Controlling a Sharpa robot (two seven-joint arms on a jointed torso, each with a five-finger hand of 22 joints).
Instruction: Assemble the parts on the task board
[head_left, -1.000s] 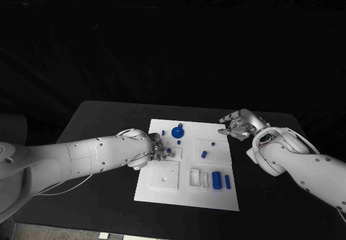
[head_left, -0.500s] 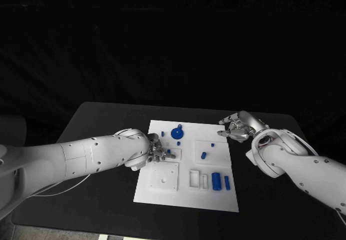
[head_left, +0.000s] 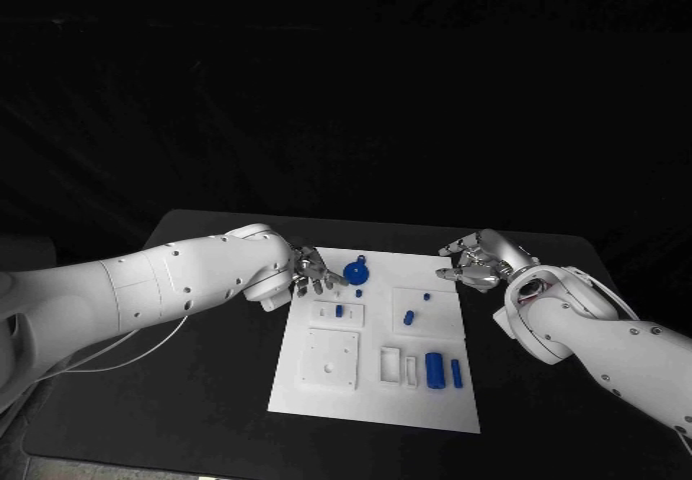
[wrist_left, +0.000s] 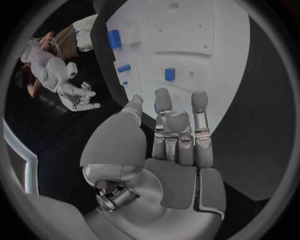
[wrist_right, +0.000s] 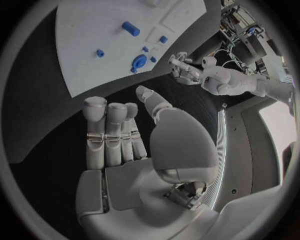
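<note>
The white task board (head_left: 368, 400) lies in the middle of the black table. On it are a round blue disc (head_left: 356, 268), a small blue piece in a square recess (head_left: 339, 311), short blue pieces (head_left: 408, 317) and two blue cylinders (head_left: 434, 368) near the front. My left hand (head_left: 309, 272) hovers at the board's far left corner, fingers straight and apart, holding nothing (wrist_left: 178, 135). My right hand (head_left: 473, 262) hangs off the board's far right edge, fingers spread and empty (wrist_right: 119, 135). The right wrist view shows the disc (wrist_right: 139, 62) and a cylinder (wrist_right: 130, 28) beyond the fingers.
A white square block (head_left: 330, 357) and narrow white slots (head_left: 391, 360) sit in the board's near half. Bare black table (head_left: 202, 390) runs around the board on both sides. My left arm (head_left: 144, 290) lies across the table's left side.
My left hand has drawn back from the small square recess toward the board's far left corner; a blue piece now shows in that recess. The right hand has barely moved.
</note>
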